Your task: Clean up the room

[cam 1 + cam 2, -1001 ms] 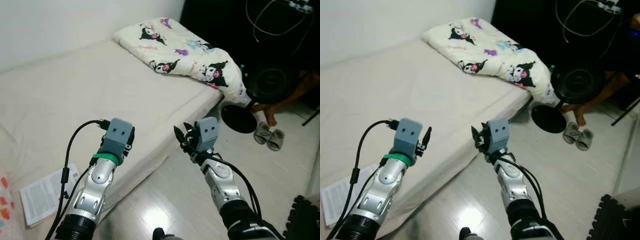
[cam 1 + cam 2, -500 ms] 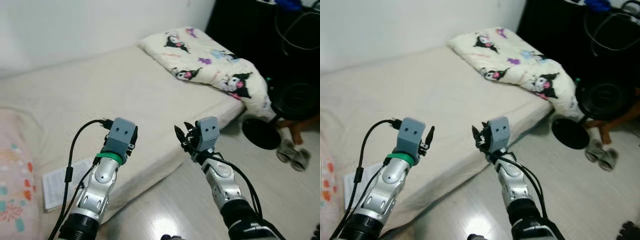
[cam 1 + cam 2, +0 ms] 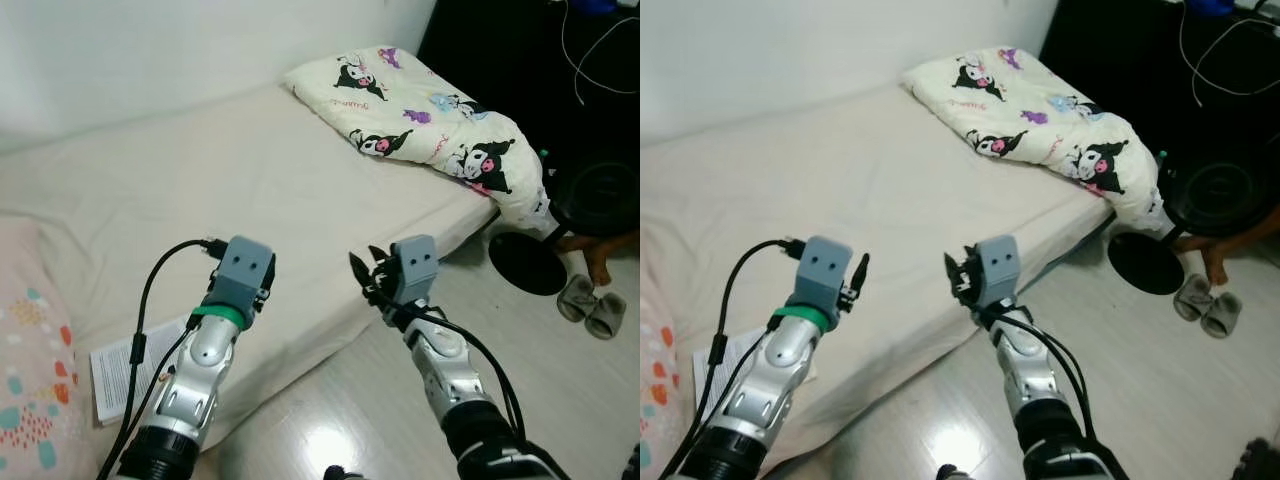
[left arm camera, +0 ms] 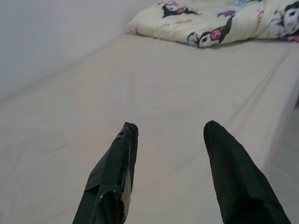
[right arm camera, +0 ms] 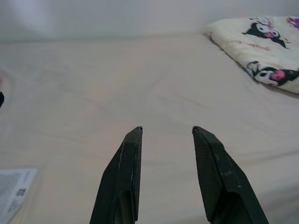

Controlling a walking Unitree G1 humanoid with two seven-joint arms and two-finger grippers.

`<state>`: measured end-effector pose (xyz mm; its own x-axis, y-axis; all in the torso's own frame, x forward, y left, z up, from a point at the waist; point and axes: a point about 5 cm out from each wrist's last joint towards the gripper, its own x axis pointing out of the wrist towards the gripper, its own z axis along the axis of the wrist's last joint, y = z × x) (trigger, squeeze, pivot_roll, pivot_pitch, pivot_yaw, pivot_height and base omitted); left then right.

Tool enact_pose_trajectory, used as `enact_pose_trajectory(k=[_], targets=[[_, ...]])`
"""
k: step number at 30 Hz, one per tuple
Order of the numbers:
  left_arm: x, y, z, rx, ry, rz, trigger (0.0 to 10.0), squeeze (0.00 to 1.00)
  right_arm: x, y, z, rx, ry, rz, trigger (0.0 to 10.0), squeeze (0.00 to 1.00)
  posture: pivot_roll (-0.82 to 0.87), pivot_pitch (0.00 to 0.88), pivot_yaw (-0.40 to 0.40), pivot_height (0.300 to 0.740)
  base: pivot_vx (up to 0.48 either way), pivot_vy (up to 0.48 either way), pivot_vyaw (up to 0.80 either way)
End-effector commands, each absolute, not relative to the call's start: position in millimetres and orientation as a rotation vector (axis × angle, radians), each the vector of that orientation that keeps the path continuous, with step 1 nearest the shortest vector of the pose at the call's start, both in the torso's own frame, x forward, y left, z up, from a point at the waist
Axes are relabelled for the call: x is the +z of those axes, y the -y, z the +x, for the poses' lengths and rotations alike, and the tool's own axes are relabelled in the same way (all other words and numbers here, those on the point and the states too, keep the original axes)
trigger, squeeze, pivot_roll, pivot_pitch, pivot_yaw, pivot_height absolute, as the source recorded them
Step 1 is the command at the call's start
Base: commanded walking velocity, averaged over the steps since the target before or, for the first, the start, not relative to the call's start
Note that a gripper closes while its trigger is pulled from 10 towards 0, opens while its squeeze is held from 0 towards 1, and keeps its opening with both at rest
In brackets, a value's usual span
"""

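1. The most likely thing to tidy is the white printed paper sheet point(image 3: 128, 366), which lies flat at the near edge of the wide beige bed point(image 3: 230, 170), just beside a pink spotted pillow point(image 3: 35, 390).
2. From the bed's near edge, the left gripper point(image 4: 169, 128) hangs above the mattress with its two black fingers spread and nothing between them. The paper sits lower and further to the robot's left than this gripper, close by its forearm.
3. The right gripper point(image 5: 167, 131) hovers over the bed's near edge too, its fingers parted and empty, well apart from the paper and on the far side of the left arm from it.
4. So the left arm is plainly the nearer one. I judge it would need to swing leftward and down, meeting the sheet across its short edge, as its long axis runs roughly along the bed's edge.
5. A cream quilt printed with black cartoon figures point(image 3: 430, 120) lies bunched at the bed's far right corner, far from both grippers.
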<state>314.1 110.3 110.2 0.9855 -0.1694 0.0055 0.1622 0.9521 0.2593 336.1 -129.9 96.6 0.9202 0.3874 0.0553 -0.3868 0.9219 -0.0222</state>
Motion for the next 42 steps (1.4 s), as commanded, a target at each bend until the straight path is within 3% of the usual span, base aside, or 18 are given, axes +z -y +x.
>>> enact_pose_trajectory(k=[1,42], targets=[[104.4,-109.5,312.6,-0.176,0.002,0.263,10.0,0.00,94.6,132.1,334.7,0.395,0.051,-0.017,10.0,0.00,0.03,0.036,-0.082,0.723,0.000,0.000,0.75],[108.8,-105.9,315.4,-0.203,0.024,0.264,10.0,0.00,95.9,133.3,332.8,0.381,0.071,0.011,10.0,0.00,0.01,0.013,-0.066,0.723,0.000,0.000,0.05]])
